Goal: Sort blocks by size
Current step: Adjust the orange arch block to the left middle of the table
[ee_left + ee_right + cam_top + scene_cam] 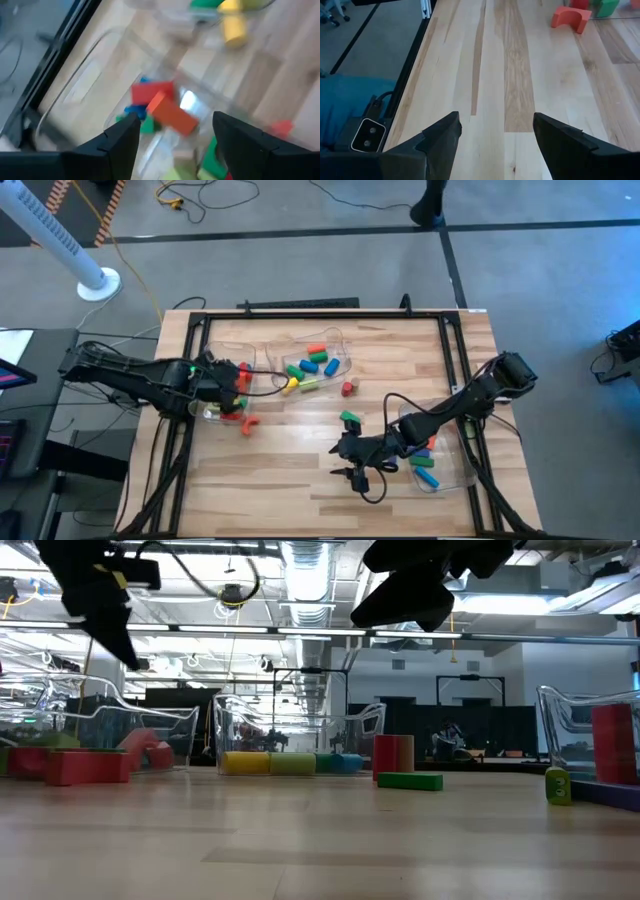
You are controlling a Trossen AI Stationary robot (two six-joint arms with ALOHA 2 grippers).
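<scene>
The wooden surface [300, 470] carries three clear bins [318, 361]. The left pincer [172, 137] hangs spread above the left bin's blocks [160, 102]. The right pincer [495, 132] hovers spread, empty, over bare wood. A red arch [571, 17] lies loose nearby.

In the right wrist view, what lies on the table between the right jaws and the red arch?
Nothing: only bare wood table lies between the open right gripper and the red arch farther off.
</scene>
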